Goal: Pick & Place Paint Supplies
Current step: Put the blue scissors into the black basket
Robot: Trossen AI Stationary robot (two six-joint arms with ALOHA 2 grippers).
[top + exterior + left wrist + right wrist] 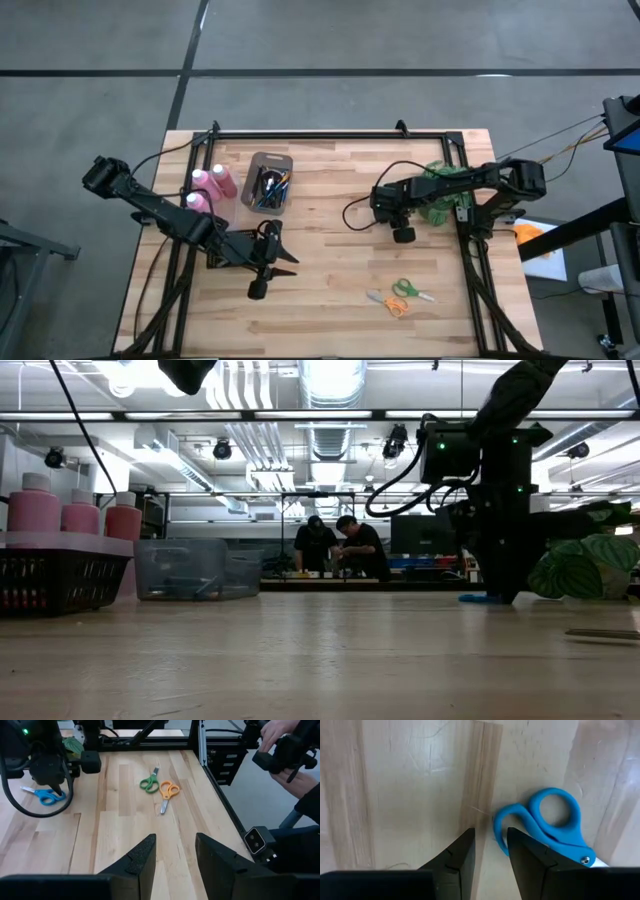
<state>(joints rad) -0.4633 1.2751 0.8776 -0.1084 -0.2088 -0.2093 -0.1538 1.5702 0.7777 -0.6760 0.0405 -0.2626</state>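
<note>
The grey bin (270, 183) holds brushes (268, 190); pink bottles (212, 186) stand just beside it. Both grippers (left (175, 855), right (491, 847)) are slightly open, empty.

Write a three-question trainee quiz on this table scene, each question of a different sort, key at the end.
1. True or false: the green scissors and orange scissors lie touching each other on the table.
2. Which holds the paintbrushes? A) the black basket B) the clear bin C) the plant
3. Fill in: the right gripper is down at the table, fingers parted and empty, beside the ___ scissors.

Key: 1 true; 2 B; 3 blue.
</note>
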